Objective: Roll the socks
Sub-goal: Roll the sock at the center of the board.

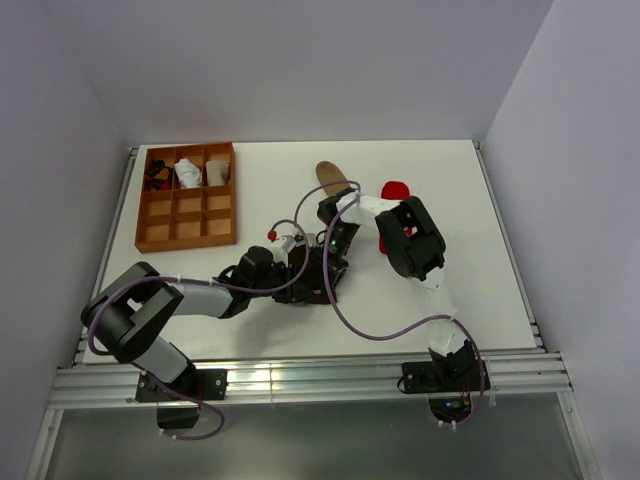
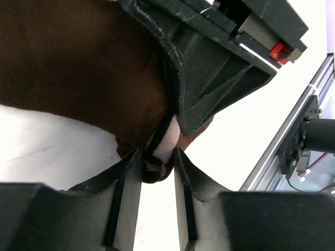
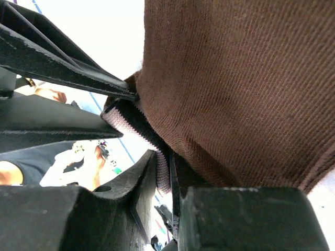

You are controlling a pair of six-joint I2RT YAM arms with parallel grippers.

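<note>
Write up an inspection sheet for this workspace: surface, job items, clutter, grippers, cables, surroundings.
Surface: white table, faint scuffs in the left wrist view.
Job's things: brown sock mid-table; wooden tray at the far left, with three rolled socks in its back row and the other compartments empty.
Clutter: red item beside the right arm, kind unclear.
Grippers: left gripper is still closing and right gripper is shut on the brown sock's edge, close together.
Cables: purple cable loops along both arms.
Surroundings: white walls; aluminium rail at the near edge.
</note>
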